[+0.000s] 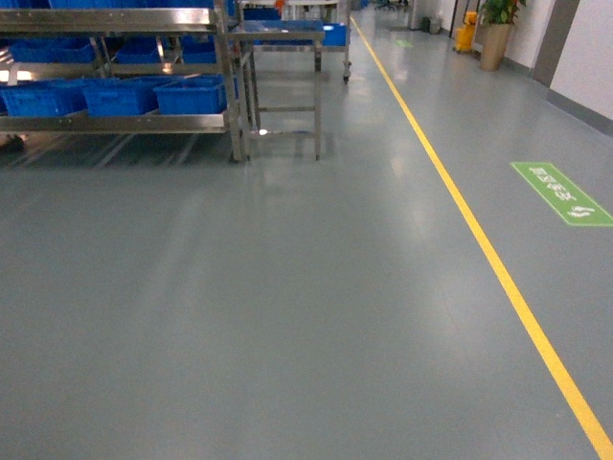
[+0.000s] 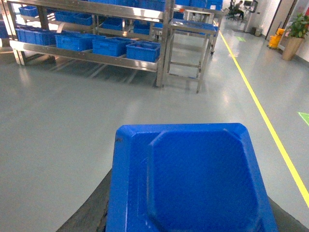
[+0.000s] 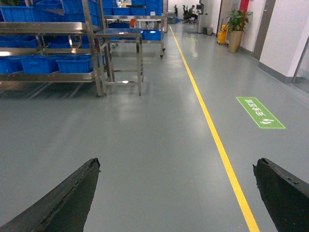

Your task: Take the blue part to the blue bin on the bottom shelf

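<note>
The blue part, a flat moulded plastic piece with cut corners, fills the lower left wrist view. My left gripper is shut on it, and only the dark fingers show at its sides. Far ahead, the bottom shelf of the steel rack carries a row of blue bins; the shelf and bins also show in the left wrist view. My right gripper is open over bare floor, holding nothing. Neither gripper appears in the head view.
A small steel table stands right of the rack. A yellow floor line runs away on the right, with a green floor sign beyond it. A potted plant stands at the far wall. Grey floor lies between me and the rack.
</note>
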You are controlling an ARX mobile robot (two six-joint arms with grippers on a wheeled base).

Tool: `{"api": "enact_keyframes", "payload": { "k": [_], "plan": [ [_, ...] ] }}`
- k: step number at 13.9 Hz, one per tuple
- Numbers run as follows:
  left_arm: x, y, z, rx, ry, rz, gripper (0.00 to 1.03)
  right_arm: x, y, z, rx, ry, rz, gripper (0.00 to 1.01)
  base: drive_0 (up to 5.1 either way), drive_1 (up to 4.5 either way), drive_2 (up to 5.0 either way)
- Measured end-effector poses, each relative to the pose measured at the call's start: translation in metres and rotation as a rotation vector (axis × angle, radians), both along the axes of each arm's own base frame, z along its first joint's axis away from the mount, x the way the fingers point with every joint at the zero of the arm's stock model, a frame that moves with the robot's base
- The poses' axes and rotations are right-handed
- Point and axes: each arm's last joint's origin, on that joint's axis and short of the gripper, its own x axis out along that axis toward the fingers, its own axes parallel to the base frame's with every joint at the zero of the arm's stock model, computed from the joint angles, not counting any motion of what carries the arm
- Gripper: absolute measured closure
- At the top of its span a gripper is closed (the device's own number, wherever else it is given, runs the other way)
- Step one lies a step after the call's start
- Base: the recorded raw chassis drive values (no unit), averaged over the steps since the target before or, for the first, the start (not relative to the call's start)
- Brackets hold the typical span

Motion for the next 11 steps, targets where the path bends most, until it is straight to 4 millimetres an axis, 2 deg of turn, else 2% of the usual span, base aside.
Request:
{"api": "enact_keyframes", "payload": {
  "k": [11],
  "plan": [
    [-0.0001, 0.0002, -0.0001, 0.001, 0.001, 0.003, 0.6, 0.0, 0.0, 0.0, 0.0, 0.0, 0.0, 0.03, 0.0, 4.14, -4.2]
  ]
}}
